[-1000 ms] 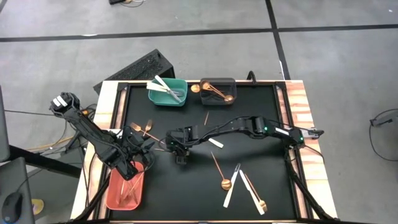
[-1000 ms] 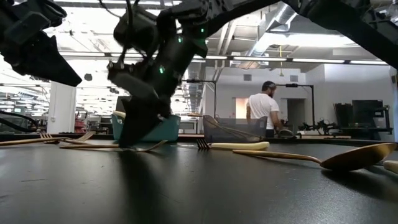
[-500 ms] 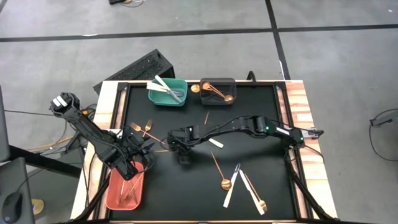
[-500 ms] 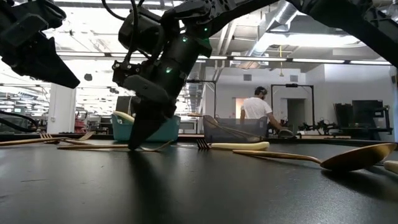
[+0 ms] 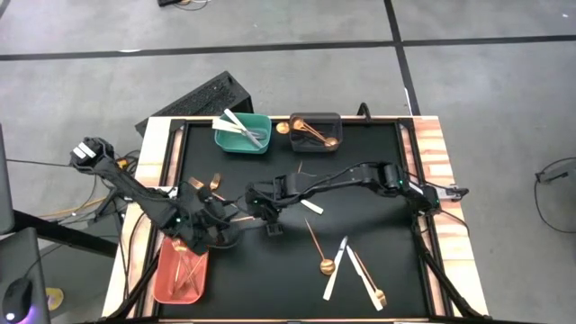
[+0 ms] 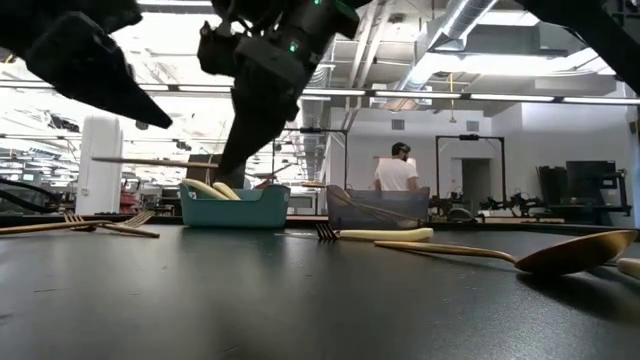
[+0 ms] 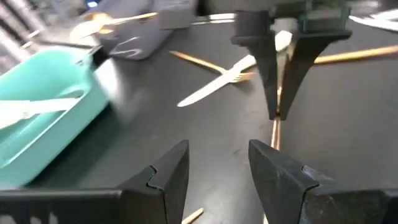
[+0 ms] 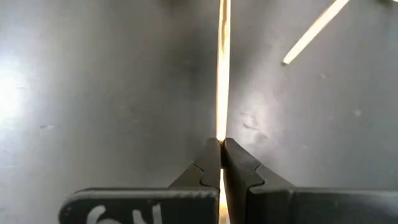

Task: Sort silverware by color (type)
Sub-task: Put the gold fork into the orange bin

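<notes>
My right gripper hangs over the mat's middle left, shut on a thin gold utensil. Whether that utensil is a fork or a spoon does not show. My left gripper stands open and empty just left of it, beside the salmon bin, which holds gold forks. White knives lie in the teal bin. Gold spoons lie in the dark grey bin. On the mat lie gold forks, a gold spoon and white knives. My right gripper pinches the gold utensil's thin handle between its two fingertips. The fingers come from above, pointing down, and lie across the handle. The utensil hangs about level, lifted clear of the mat.
A short white knife lies just right of the right gripper, and a thin gold stick lies beyond it. Another white knife with a gold piece lies near the front right. A person stands far off in the room.
My right gripper has shut on the gold utensil on the mat and risen with it, so the utensil now hangs level above the mat. My left gripper has moved from above the salmon bin toward the table's right, nearer the right gripper.
</notes>
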`<action>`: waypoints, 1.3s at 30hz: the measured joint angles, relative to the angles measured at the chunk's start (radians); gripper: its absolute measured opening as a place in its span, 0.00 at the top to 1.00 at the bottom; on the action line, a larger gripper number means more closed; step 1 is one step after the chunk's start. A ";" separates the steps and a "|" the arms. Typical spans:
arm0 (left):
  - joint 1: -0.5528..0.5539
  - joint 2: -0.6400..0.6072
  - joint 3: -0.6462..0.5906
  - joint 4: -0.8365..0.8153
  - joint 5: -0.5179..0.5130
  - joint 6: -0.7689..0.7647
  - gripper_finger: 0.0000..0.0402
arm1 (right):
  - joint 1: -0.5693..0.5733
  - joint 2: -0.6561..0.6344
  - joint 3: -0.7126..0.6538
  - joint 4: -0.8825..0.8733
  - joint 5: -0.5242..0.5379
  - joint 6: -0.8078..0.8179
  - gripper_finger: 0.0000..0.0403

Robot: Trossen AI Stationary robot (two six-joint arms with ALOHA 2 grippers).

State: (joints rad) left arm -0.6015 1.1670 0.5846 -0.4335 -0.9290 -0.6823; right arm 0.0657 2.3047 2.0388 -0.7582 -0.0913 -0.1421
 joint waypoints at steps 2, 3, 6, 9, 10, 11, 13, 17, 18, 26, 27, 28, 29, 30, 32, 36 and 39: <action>0.028 0.013 0.000 0.048 0.048 0.086 0.62 | 0.005 -0.001 0.001 0.004 0.000 0.011 0.94; 0.043 0.020 0.000 0.058 0.069 0.119 0.62 | 0.006 -0.001 0.001 0.001 -0.001 0.018 0.94; 0.082 0.036 0.000 0.065 0.128 0.156 0.62 | 0.011 0.000 0.001 -0.002 0.003 0.029 0.94; 0.123 0.068 0.000 0.114 0.242 0.218 0.62 | 0.011 -0.001 0.001 0.003 0.003 0.029 0.94; 0.134 0.080 0.000 0.134 0.284 0.247 0.62 | 0.011 -0.004 0.001 0.000 0.003 0.028 0.94; 0.145 0.095 0.000 0.166 0.314 0.278 0.62 | 0.011 -0.005 0.001 -0.006 0.001 0.026 0.94; 0.161 0.124 0.000 0.222 0.359 0.327 0.62 | 0.014 -0.006 0.000 -0.007 -0.001 0.026 0.94; 0.181 0.162 0.000 0.257 0.369 0.368 0.62 | 0.013 -0.006 0.000 -0.008 0.003 0.026 0.94; 0.183 0.163 0.000 0.254 0.368 0.367 0.62 | 0.013 -0.006 0.000 -0.006 0.007 0.027 0.94; 0.189 0.102 0.000 0.215 0.360 0.367 0.62 | 0.000 -0.011 0.002 -0.013 0.016 0.021 0.94; 0.189 0.091 0.000 0.215 0.365 0.372 0.62 | -0.002 -0.011 0.002 -0.014 0.017 0.021 0.94; 0.188 0.080 0.001 0.216 0.370 0.372 0.62 | -0.005 -0.011 0.002 -0.018 0.021 0.021 0.94; 0.188 0.072 0.003 0.218 0.372 0.372 0.62 | -0.010 -0.011 0.002 -0.024 0.024 0.021 0.94; 0.187 0.063 0.003 0.222 0.376 0.375 0.62 | -0.012 -0.011 0.002 -0.025 0.025 0.022 0.94; 0.188 0.056 0.003 0.242 0.386 0.387 0.62 | -0.020 -0.011 0.002 -0.023 0.027 0.022 0.94; 0.197 0.083 0.003 0.300 0.409 0.411 0.62 | -0.022 -0.011 0.002 -0.016 0.026 0.034 0.94; 0.214 0.121 0.003 0.297 0.402 0.413 0.62 | -0.019 -0.011 0.002 -0.015 0.026 0.034 0.94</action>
State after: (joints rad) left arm -0.3878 1.2883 0.5880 -0.1364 -0.5274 -0.2695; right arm 0.0470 2.2932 2.0407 -0.7732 -0.0654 -0.1081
